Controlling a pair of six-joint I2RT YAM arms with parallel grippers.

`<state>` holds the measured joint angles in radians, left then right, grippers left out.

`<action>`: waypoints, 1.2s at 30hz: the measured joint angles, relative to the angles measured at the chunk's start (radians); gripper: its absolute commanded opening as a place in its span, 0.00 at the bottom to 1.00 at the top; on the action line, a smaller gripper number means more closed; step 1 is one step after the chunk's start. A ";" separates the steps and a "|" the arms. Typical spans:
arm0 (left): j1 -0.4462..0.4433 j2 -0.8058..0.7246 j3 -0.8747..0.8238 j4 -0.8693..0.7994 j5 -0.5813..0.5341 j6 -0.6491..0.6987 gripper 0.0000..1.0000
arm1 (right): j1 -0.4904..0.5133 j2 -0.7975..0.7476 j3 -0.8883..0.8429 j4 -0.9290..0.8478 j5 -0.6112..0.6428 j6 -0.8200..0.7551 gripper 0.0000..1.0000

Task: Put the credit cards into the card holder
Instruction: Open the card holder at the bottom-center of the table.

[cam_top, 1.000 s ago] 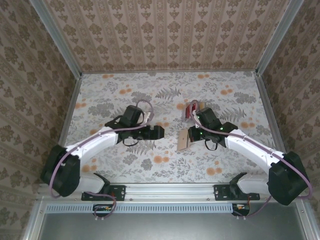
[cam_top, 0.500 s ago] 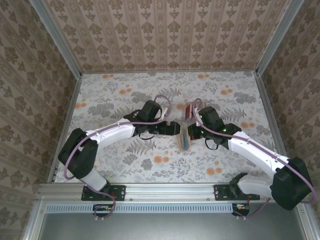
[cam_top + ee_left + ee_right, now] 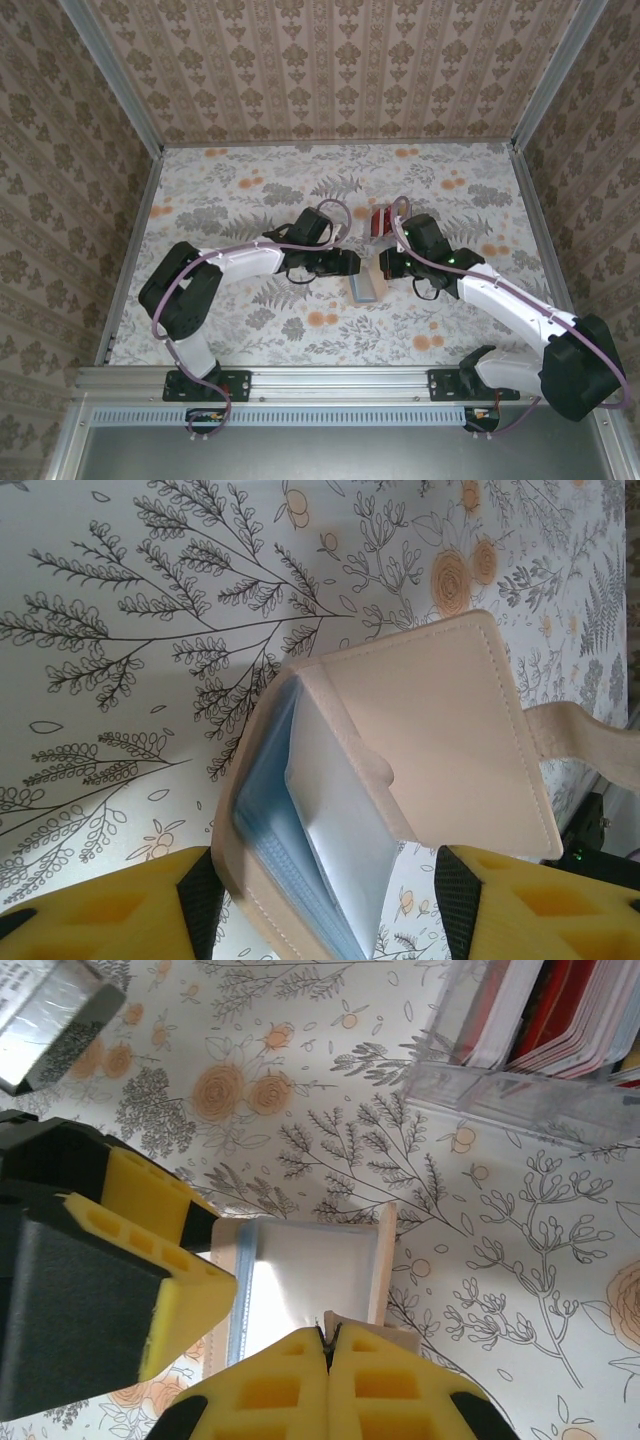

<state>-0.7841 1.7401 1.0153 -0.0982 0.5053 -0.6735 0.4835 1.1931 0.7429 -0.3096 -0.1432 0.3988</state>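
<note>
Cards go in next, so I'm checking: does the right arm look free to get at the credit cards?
Probably not yet: its fingers are shut on the card holder flap. The credit cards stand close by in their clear stand, nothing between.

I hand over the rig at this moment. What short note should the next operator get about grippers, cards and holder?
Right gripper: shut on an edge of the open card holder.
Left gripper: jaws on either side of the holder; whether they clamp it, I cannot tell.
Credit cards: standing in the clear stand, beyond the holder.
Done: holder is open; no card visible inside.
Left: insert every card.
</note>
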 measured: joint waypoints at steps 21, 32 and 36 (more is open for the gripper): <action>0.008 -0.008 0.000 0.070 0.050 -0.034 0.19 | -0.083 0.149 -0.095 0.038 0.031 0.034 0.03; 0.013 -0.008 0.000 0.067 0.051 -0.030 0.07 | -0.090 0.144 -0.095 0.039 0.030 0.045 0.21; 0.027 -0.019 -0.021 0.058 0.044 -0.022 0.07 | -0.103 0.093 -0.089 0.003 0.027 0.049 0.38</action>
<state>-0.7570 1.7206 0.9939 -0.0406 0.5491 -0.6952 0.3805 1.2858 0.6537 -0.3069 -0.1162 0.4480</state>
